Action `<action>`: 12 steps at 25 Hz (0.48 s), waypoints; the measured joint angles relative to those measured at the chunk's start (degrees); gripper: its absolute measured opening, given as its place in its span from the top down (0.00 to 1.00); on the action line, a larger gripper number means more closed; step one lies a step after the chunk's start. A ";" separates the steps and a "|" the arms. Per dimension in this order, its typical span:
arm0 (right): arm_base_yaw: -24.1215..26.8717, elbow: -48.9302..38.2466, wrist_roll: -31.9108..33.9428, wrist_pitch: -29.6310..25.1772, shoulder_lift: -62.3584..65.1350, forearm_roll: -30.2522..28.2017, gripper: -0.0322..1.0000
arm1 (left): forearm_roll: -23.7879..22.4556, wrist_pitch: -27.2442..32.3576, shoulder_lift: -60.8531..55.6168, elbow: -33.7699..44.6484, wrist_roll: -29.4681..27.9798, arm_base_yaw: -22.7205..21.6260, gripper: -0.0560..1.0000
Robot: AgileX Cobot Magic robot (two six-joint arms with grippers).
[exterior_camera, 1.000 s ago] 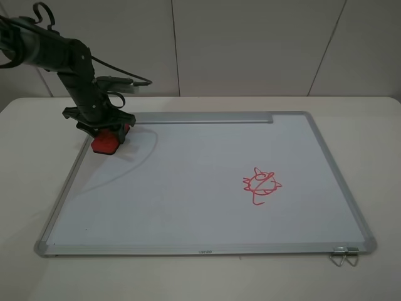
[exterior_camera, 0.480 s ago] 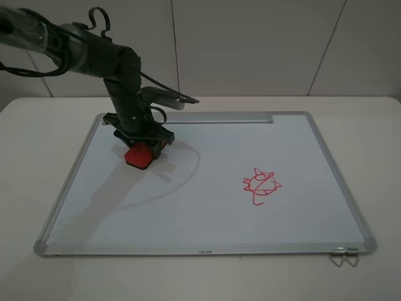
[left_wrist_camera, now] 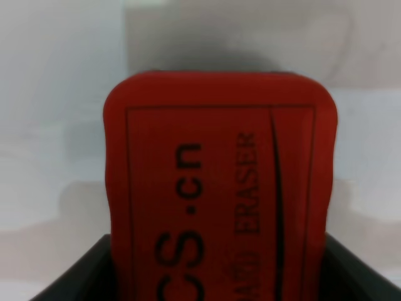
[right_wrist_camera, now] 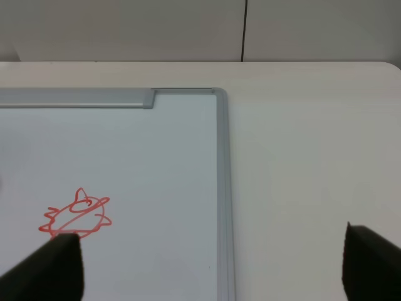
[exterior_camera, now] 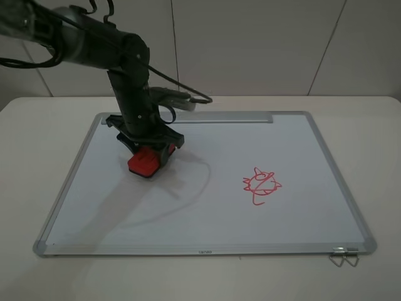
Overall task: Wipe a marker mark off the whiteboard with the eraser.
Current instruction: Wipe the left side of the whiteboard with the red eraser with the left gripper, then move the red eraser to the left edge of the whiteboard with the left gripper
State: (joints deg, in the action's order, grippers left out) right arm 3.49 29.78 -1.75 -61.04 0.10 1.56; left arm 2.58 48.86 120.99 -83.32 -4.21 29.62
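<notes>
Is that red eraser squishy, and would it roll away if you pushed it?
Probably not squishy: the eraser looks blocky and undented in the left pincer. It's a flat block, so it should slide, not roll. The whiteboard looks smooth, so it likely glides easily.

**Charcoal arm, looping cables, blunt black fingertips**

Here's the left arm (exterior_camera: 128, 69) from the high camera: thick, rounded tubular links in dark charcoal, with a slight sheen along the upper one. Thin black cables (exterior_camera: 111, 9) curl in loops over the top, and another runs off beside the wrist. There's a pale grey, flat box-like housing (exterior_camera: 178, 98) mounted at that wrist. The left pincer (exterior_camera: 149, 149) is matt black, broad and angular, wider than the link above it. Its own camera catches the fingers (left_wrist_camera: 72, 276) as dark sloping wedges. Over to the right pincer (right_wrist_camera: 213, 266): just two blunt black fingertips (right_wrist_camera: 53, 269) in view, soft-edged and blurred, with no markings readable.
</notes>
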 joint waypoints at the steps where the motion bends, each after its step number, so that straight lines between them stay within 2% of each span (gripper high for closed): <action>1: 0.00 0.00 0.00 0.00 0.00 0.00 0.28 | 0.13 0.18 -1.81 0.00 -0.98 0.00 0.41; 6: 0.00 0.00 0.00 0.00 0.00 0.00 0.28 | 0.01 1.83 -8.53 0.74 -5.53 0.00 0.41; 12: 0.00 0.00 0.00 0.00 0.00 0.00 0.28 | -2.58 1.59 -10.76 8.39 -10.52 0.08 0.41</action>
State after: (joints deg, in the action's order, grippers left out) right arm 3.49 29.78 -1.75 -61.04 0.10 1.56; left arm 0.00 50.45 110.23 -74.93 -14.74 29.70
